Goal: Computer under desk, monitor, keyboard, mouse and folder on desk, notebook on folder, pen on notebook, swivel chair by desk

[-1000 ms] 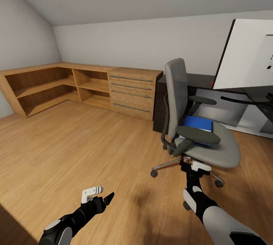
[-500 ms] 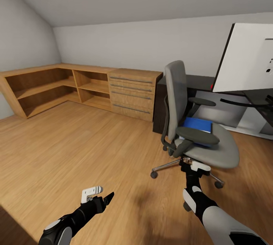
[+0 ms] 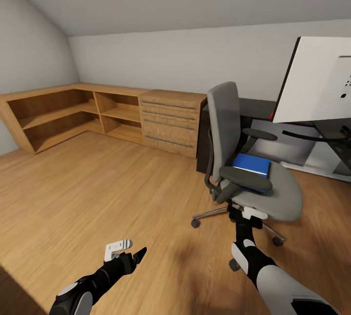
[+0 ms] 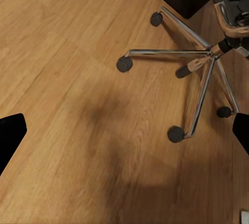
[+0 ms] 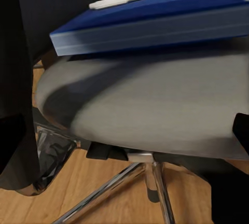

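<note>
Black and long, the desk [image 3: 261,108] is carrying the monitor [image 3: 319,81]. The grey swivel chair [image 3: 243,159] is standing just beside it, the blue folder [image 3: 251,165] lying on its seat. The right gripper [image 3: 243,211] is open and empty beside the seat; the left gripper [image 3: 126,250] is hanging released over the floor.

**Item count**

We count one chair [image 3: 253,169], one folder [image 3: 251,165] and one monitor [image 3: 319,81]. We count one desk [image 3: 258,108] and one wooden shelf unit [image 3: 102,115]. Four drawer fronts [image 3: 169,127] show on that unit. We count two grippers: left [image 3: 127,251], right [image 3: 246,212].
</note>
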Tool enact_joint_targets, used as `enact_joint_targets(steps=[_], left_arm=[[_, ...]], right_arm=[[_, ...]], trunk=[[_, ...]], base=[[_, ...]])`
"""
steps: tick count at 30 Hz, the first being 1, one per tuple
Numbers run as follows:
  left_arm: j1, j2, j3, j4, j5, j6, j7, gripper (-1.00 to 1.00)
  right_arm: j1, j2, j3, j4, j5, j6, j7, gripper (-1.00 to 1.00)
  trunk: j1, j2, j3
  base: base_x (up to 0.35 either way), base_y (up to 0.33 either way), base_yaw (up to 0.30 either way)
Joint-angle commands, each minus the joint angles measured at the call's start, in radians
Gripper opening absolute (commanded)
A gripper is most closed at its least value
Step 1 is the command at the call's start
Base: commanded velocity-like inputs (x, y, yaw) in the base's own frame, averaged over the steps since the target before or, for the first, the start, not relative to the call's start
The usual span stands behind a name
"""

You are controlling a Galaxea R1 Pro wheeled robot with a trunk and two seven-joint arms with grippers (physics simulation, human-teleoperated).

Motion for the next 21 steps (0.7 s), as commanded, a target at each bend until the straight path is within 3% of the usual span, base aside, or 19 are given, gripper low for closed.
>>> enact_joint_targets(steps=[1,13,21], left_arm=[[-0.001,-0.001,0.003,-0.001,0.004,0.007,-0.004,1.00],[-0.001,-0.001,0.004,-0.001,0.006,0.006,-0.004,1.00],[0.000,-0.002,0.004,-0.001,0.005,0.005,-0.003,1.00]], right_arm=[[-0.001,0.001,-0.004,0.001,-0.005,-0.005,0.005,1.00],[-0.001,0.001,-0.004,0.001,-0.004,-0.005,0.005,1.00],[-0.001,0.001,-0.004,0.000,-0.004,-0.005,0.004,1.00]], trunk=[[0.000,0.000,-0.001],[0.000,0.000,-0.001],[0.000,0.000,-0.001]], base=[[0.000,0.000,0.000],[-0.007,-0.004,0.000],[-0.146,-0.172,0.000]])
